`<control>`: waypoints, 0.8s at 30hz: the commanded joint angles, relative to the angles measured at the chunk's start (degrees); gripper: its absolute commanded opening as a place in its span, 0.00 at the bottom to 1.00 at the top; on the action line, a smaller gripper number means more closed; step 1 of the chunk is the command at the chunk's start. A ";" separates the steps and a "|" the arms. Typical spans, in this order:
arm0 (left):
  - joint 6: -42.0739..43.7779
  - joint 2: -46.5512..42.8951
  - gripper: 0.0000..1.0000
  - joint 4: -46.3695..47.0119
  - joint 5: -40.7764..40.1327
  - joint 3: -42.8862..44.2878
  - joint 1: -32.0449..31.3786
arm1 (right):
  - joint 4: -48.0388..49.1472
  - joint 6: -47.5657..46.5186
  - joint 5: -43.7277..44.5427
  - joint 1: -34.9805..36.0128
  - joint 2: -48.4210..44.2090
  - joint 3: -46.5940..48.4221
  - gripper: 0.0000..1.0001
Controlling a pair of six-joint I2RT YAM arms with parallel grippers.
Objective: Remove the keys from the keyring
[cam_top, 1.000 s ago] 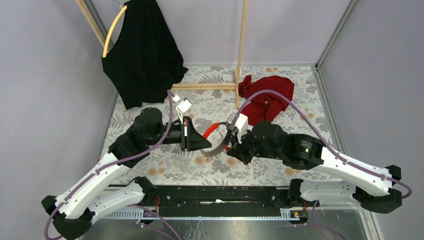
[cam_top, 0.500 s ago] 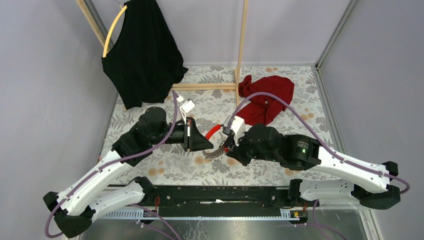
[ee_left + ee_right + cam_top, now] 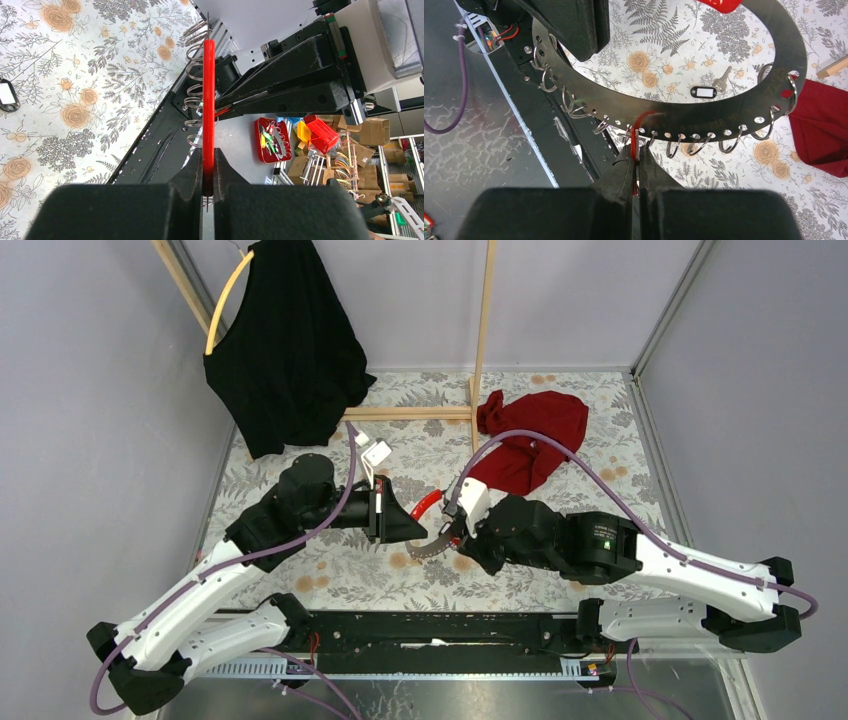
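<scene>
The keyring is a grey metal strap loop (image 3: 704,117) with holes and several small split rings, plus a bright red section (image 3: 208,90). It hangs above the table between both arms (image 3: 432,544). My left gripper (image 3: 208,152) is shut on the red section, seen edge-on. My right gripper (image 3: 636,150) is shut on a thin red key tag (image 3: 636,140) that hangs from the strap's lower edge. A black oblong key tag with a white label and a silver key (image 3: 723,80) lie loose on the flowered table under the loop. The black tag also shows in the left wrist view (image 3: 7,96).
A red cloth (image 3: 530,435) lies at the back right. A black garment (image 3: 285,340) hangs on a yellow hanger hoop (image 3: 228,300) from a wooden rack (image 3: 484,340). Grey walls close in the table. The black rail (image 3: 440,630) runs along the near edge.
My right gripper has slid a little to the left, toward the left gripper, and the strap has shifted slightly with it. Both grips have held.
</scene>
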 commanded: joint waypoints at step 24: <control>-4.67 4.14 0.00 -1.38 -0.92 0.29 -0.34 | -9.96 -0.32 10.25 3.17 7.75 5.52 0.00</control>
